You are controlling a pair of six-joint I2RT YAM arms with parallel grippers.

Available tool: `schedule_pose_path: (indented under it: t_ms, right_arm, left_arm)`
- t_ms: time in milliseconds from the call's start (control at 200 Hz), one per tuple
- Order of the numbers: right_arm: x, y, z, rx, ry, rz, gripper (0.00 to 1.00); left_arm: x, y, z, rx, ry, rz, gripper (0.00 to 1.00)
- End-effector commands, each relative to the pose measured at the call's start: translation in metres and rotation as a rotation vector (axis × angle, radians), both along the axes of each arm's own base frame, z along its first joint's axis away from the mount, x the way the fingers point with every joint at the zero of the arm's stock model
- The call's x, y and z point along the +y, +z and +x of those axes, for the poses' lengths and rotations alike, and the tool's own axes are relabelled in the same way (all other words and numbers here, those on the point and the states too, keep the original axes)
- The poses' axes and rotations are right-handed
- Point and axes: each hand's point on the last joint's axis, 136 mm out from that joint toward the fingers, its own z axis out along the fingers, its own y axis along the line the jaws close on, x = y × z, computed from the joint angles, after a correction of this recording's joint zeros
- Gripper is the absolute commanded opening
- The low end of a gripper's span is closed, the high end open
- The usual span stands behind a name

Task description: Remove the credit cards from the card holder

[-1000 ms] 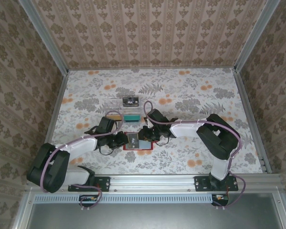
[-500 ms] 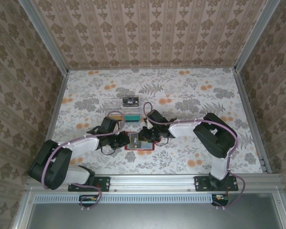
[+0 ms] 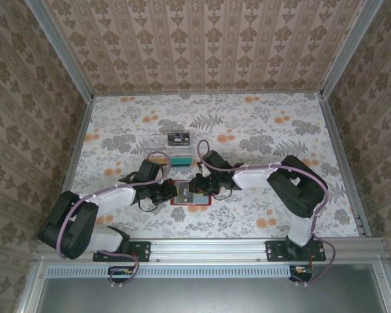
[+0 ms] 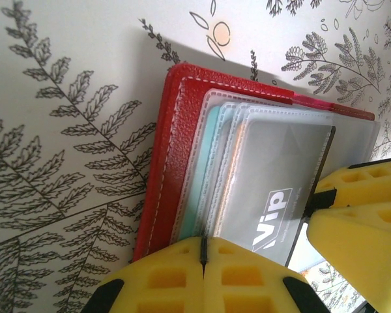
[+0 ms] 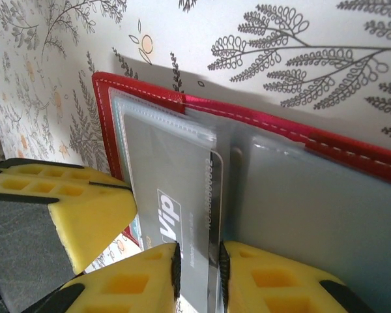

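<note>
Two end effectors meet over the red card holder [image 4: 173, 143], which lies open on the table [image 3: 260, 130] right in front of the arms. The left end effector [image 3: 168, 191] is at its left edge. The right end effector [image 3: 197, 185] is at its right side.

Here is what has changed. A second ago the top view showed the grey Vip card [image 4: 280, 176] wide and slanted. Now it looks thinner, and the left end effector has barely moved. I think the card still lies nearly flat in the holder. It is not out yet, so this step is not done.

The top view is too small to tell you about the grip. The right wrist view helps. There the right end effector is closing on the Vip card, with the card's dark edge between its yellow pads [image 5: 267, 274]. The left wrist view shows the card partly under a clear pocket, with one edge poking out. It also shows the left end effector clenched tight at the holder's near edge. You cannot tell if it pinches the holder or just pushes it down.

The top view adds a black card [image 3: 178, 138] and a teal card [image 3: 179, 159] lying farther back on the table, apart from the holder. They look like cards that are already out.
</note>
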Motion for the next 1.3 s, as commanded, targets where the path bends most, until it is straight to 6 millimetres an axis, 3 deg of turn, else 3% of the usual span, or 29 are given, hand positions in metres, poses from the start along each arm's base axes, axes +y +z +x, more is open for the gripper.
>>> schedule_pose_path:
  t_ms: [0, 175, 310, 645, 825, 955, 995, 1160, 1295]
  right_arm:
    - [0.0, 0.008, -0.003, 0.02, -0.006, 0.051, 0.24]
    - [0.001, 0.004, -0.003, 0.03, -0.004, 0.053, 0.18]
    - [-0.003, 0.002, -0.003, 0.033, -0.013, 0.041, 0.0]
    - [-0.026, -0.003, -0.001, 0.039, -0.049, 0.015, 0.0]
    - [-0.024, -0.004, -0.001, 0.044, -0.04, 0.029, 0.0]
    - [-0.017, -0.006, 0.0, 0.053, -0.034, 0.049, 0.28]
    - [-0.016, -0.006, 0.001, 0.053, -0.033, 0.048, 0.31]
    - [-0.01, -0.013, 0.003, 0.06, -0.029, 0.05, 0.3]
    - [-0.012, -0.018, 0.004, 0.062, -0.037, 0.039, 0.17]
  left_arm:
    - [0.027, -0.03, -0.022, 0.116, 0.044, 0.152, 0.0]
    - [0.027, -0.03, -0.021, 0.117, 0.04, 0.154, 0.0]
    - [0.029, -0.03, -0.022, 0.121, 0.039, 0.163, 0.0]
    - [0.045, -0.032, -0.025, 0.143, 0.051, 0.211, 0.0]
    - [0.043, -0.033, -0.025, 0.147, 0.051, 0.202, 0.0]
    - [0.041, -0.033, -0.023, 0.145, 0.049, 0.192, 0.0]
    - [0.04, -0.033, -0.023, 0.145, 0.046, 0.187, 0.0]
    - [0.038, -0.034, -0.024, 0.152, 0.043, 0.181, 0.0]
    - [0.038, -0.035, -0.024, 0.154, 0.041, 0.18, 0.0]
